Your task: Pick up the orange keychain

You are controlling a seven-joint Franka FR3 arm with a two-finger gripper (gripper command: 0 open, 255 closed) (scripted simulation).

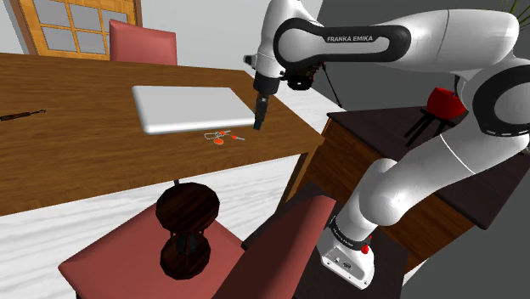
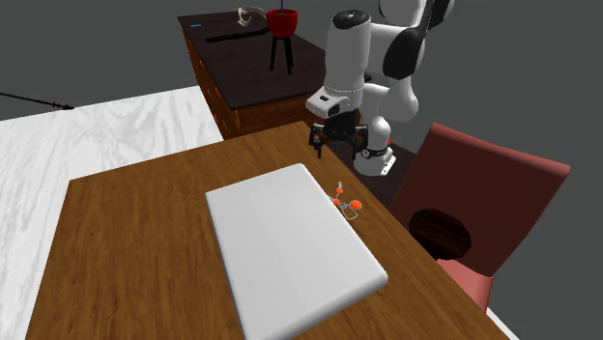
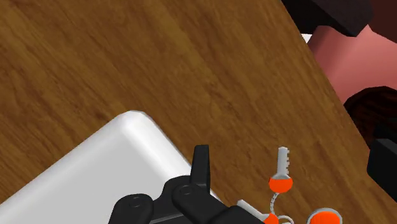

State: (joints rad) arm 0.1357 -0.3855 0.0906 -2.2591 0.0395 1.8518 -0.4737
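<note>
orange keychain (image 1: 222, 136) | on table (image 1: 85, 166) beside laptop (image 1: 191, 107) | apart from jaws

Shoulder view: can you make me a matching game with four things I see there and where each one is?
1 orange keychain
2 white laptop
3 red pot
4 gripper

A on the dark cabinet
B hanging open above the wooden table
C closed, flat on the table
D on the table beside the laptop

Pairs: 1-D, 2-C, 3-A, 4-B.
</note>
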